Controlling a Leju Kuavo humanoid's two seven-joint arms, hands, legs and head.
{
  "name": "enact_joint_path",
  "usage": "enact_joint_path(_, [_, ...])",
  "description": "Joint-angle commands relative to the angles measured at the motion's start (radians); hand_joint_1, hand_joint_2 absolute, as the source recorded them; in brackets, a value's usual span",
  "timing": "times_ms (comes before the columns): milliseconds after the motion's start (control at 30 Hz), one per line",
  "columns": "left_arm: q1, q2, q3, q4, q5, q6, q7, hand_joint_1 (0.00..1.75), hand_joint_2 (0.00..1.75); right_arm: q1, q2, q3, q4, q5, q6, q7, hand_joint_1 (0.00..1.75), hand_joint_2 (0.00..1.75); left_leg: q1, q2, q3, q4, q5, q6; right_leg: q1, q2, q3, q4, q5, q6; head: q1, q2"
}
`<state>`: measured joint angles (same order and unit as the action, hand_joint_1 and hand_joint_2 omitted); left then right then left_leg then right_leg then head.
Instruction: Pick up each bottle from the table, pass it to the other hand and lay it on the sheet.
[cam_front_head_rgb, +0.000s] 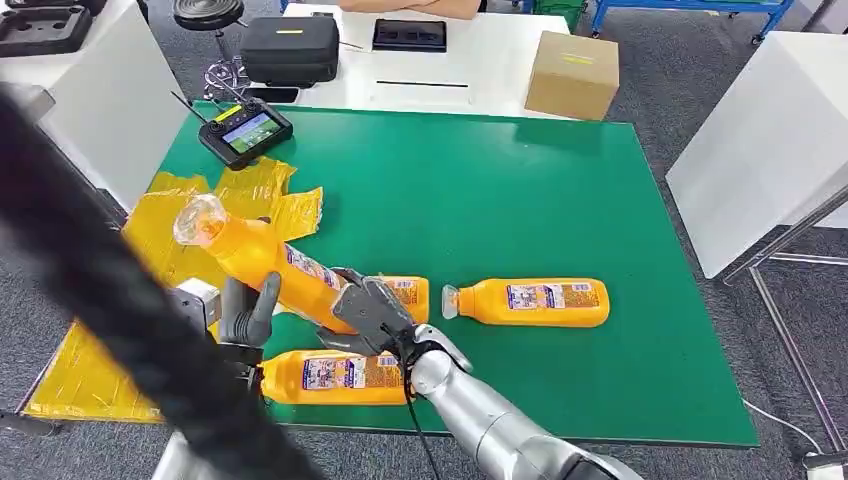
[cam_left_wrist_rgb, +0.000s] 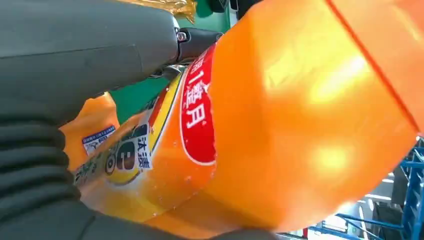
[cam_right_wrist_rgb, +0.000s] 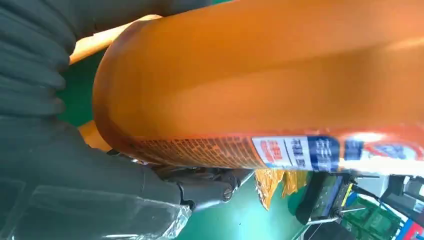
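**Clearance and obstructions, green mat**

Both hands occupy the near-left area: the right hand (cam_front_head_rgb: 368, 312) grips a raised, tilted bottle (cam_front_head_rgb: 255, 255), and the left hand is open beside it. A lying bottle (cam_front_head_rgb: 335, 376) sits directly beneath them at 6 o'clock. A second lying bottle (cam_front_head_rgb: 530, 302) blocks 3 o'clock; a third (cam_front_head_rgb: 410, 293) lies just behind the right hand. The yellow sheet (cam_front_head_rgb: 160, 215) at 10 o'clock is bare near its far part. A controller (cam_front_head_rgb: 245, 131) stands at 12 o'clock. The mat's centre and far right (cam_front_head_rgb: 520, 190) are open.
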<state>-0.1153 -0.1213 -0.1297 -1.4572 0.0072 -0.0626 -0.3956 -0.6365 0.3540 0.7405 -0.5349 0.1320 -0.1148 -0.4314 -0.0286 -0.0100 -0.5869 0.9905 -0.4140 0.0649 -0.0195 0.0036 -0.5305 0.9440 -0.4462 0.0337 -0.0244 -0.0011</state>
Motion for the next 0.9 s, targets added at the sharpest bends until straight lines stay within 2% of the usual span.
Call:
enact_joint_path(33, [-0.027, -0.006, 0.001, 0.009, 0.003, -0.015, 0.006, 0.0, 1.75, -0.045, -0.005, 0.06, 0.073, 0.007, -0.003, -0.001, 1.54, 1.75, 0.001, -0.001, 0.002, -0.001, 0.0, -0.005, 0.001, -0.001, 0.003, -0.001, -0.001, -0.002, 0.0, 0.0])
enact_joint_path(900, [-0.03, -0.006, 0.005, 0.017, 0.014, -0.044, 0.004, 0.0, 1.75, -0.039, -0.005, 0.056, 0.065, 0.021, 0.001, 0.003, 1.55, 1.75, 0.001, 0.0, 0.001, -0.001, 0.0, -0.004, 0.001, -0.001, 0.002, -0.001, 0.0, -0.002, 0.0, 0.0])
